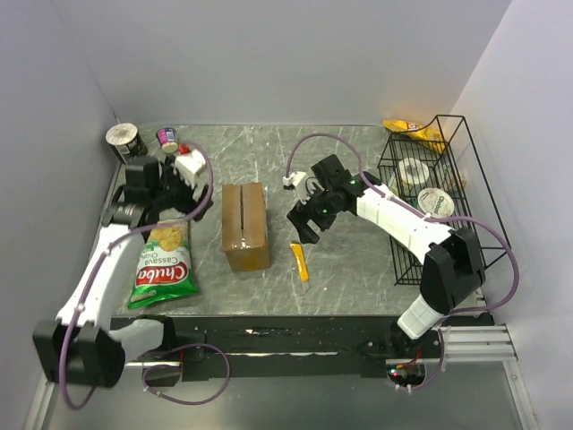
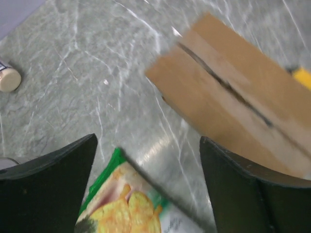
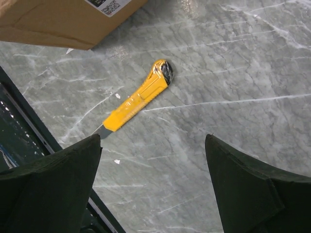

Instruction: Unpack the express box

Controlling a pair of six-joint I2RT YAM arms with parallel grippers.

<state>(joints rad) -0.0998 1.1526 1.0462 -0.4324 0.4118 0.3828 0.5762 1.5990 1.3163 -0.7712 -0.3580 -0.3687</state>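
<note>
Brown express box (image 1: 246, 226) mid-table, yellow knife (image 1: 299, 261) just right of it; L gripper (image 2: 148, 170) & R gripper (image 3: 151, 160) fingers spread wide.

Brown, yellow and green on veined grey stone

The express box (image 1: 245, 227) is plain brown cardboard, its label (image 3: 108, 6) white with black code. The knife (image 3: 137, 96) is bright yellow with a black end, and the chips bag (image 1: 163, 265) is green with red-and-white lettering and yellow crisps — all against a table (image 1: 358, 269) of grey marble streaked white.
</note>
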